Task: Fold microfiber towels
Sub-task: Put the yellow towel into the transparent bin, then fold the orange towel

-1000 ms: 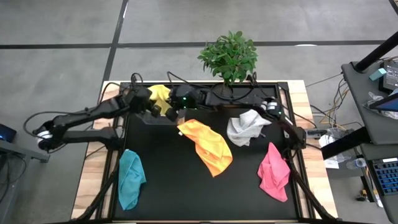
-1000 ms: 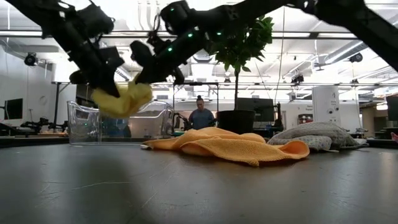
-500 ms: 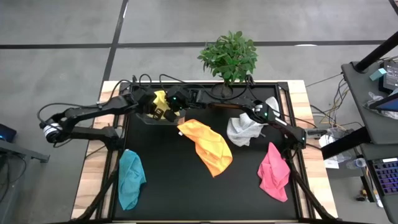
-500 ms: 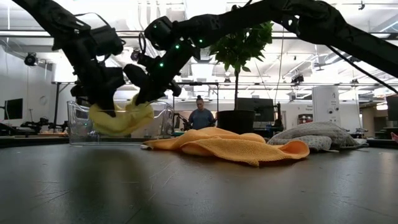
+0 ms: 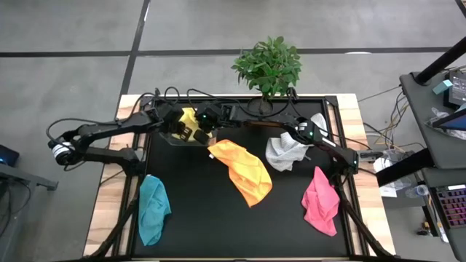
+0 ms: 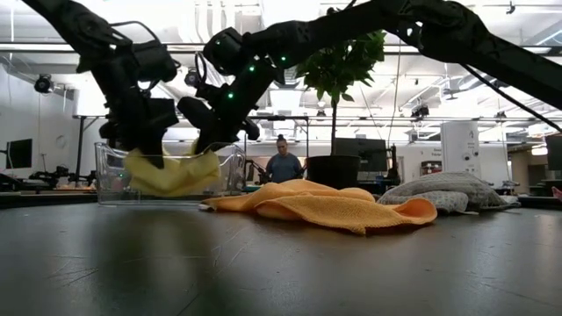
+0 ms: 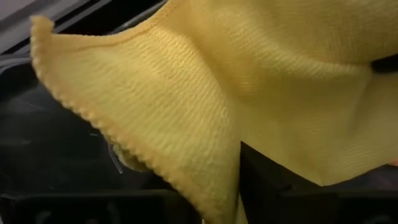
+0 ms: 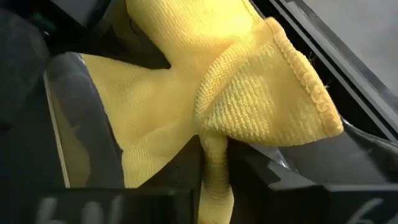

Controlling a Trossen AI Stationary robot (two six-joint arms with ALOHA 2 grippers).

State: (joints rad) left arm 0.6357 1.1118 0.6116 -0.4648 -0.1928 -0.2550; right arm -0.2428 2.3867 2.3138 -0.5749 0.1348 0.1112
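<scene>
The yellow towel [image 5: 188, 118] hangs bunched between my two grippers at the table's far left, and its lower part sags into the clear plastic box [image 6: 112, 175]. My left gripper [image 5: 176, 125] is shut on its left end and my right gripper [image 5: 201, 131] on its right end. In the low view the towel [image 6: 173, 172] droops between the two arms. The orange towel [image 5: 244, 171], white-grey towel [image 5: 286, 151], pink towel [image 5: 320, 200] and teal towel [image 5: 153, 207] lie crumpled on the black mat. My left gripper holds the yellow towel's left end [image 6: 140, 158] from above, pointing down. The cloth [image 7: 186, 124] drapes over the fingers and hides the place of contact. The towel sags slack toward the other gripper, its lower part inside the box. My right gripper pinches a gathered fold of the yellow towel's right end [image 8: 211, 140] between its two fingers, slanting down from the table's right. The cloth bunches above the fingers. The towel hangs slack, its lower part inside the box.
A potted plant [image 5: 269, 65] stands at the table's far edge, right of the box. The orange towel lies just near of the box. In the low view a person [image 6: 284, 162] shows in the room beyond the table.
Both grippers have gone down with the yellow towel, from above the clear box to its rim. The towel, bunched high a second ago, now sags lower and wider between them, with its lower part inside the box.
</scene>
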